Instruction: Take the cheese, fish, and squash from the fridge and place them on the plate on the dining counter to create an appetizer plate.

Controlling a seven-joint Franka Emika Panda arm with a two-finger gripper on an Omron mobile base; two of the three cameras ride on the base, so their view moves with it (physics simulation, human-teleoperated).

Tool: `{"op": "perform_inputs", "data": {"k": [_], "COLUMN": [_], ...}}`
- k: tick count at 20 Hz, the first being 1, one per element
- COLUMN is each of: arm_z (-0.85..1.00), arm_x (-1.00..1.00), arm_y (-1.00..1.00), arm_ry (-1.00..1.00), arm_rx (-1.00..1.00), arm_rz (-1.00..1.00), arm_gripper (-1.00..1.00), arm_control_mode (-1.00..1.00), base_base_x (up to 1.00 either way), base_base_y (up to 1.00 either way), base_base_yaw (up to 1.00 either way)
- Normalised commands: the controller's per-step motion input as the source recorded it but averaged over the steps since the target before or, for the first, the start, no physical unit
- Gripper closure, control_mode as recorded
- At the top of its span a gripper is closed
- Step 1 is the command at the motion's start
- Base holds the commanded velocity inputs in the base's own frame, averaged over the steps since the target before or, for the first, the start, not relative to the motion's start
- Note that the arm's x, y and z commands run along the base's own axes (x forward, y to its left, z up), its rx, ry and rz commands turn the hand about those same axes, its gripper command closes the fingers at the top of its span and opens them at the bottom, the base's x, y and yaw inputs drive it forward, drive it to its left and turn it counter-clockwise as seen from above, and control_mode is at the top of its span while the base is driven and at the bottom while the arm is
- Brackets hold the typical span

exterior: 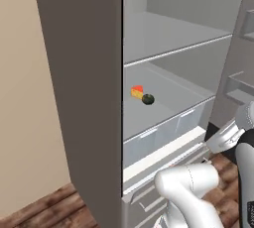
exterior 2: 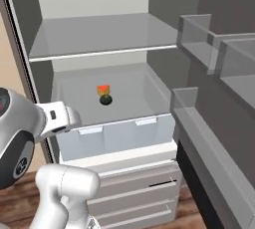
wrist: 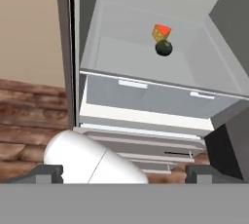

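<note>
Standing open before the robot, the fridge (exterior: 79, 73) shows pale grey inner shelves, with door bins visible on the right of the right base view. The cheese (exterior: 137, 91), a yellow-orange wedge with a red side, rests on the lower shelf (exterior 2: 124, 98), toward its middle. The squash (exterior: 148, 99), a dark green ball, sits just in front of the cheese, touching it or very nearly so; the exact contact cannot be told. Both items appear again in the right base view, cheese (exterior 2: 103, 90) behind squash (exterior 2: 105, 99), and in the hand view, cheese (wrist: 161, 32) above squash (wrist: 164, 48). A translucent drawer (exterior 2: 117, 136) lies directly beneath that shelf, closed, with two pale handle strips on its front. Below it are grey drawer fronts (exterior 2: 134, 193). The upper shelf (exterior 2: 104, 34) carries nothing visible. The gripper (wrist: 124, 173) is well apart from the shelf items, outside the fridge and low before the drawers; its two dark fingertips (wrist: 48, 173) stand wide apart at the bottom corners of the hand view, with nothing held between them. Brown wood flooring (exterior: 44, 207) shows at lower left, beside a beige wall (exterior: 25, 98).
</note>
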Motion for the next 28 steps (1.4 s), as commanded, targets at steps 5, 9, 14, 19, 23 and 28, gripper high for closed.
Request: {"op": "perform_inputs", "data": {"k": [5, 9, 14, 19, 23, 28], "arm_z": [0.00, 0.00, 0.00, 0.00, 0.00, 0.00], "arm_x": [0.00, 0.00, 0.00, 0.00, 0.00, 0.00], "arm_y": [0.00, 0.00, 0.00, 0.00, 0.00, 0.00], "arm_ry": [0.00, 0.00, 0.00, 0.00, 0.00, 0.00], "arm_rx": [0.00, 0.00, 0.00, 0.00, 0.00, 0.00], "arm_rz": [0.00, 0.00, 0.00, 0.00, 0.00, 0.00], "arm_gripper": [-1.00, -1.00, -1.00, -1.00, -1.00, -1.00], "arm_control_mode": [1.00, 1.00, 1.00, 1.00, 1.00, 1.00], "base_base_x": [0.61, 0.68, 0.71, 0.64, 0.54, 0.49], "base_base_y": [-0.07, -0.25, -0.24, -0.14, 0.00, 0.00], "base_base_yaw": [0.22, 0.32, 0.37, 0.36, 0.27, 0.14]}}
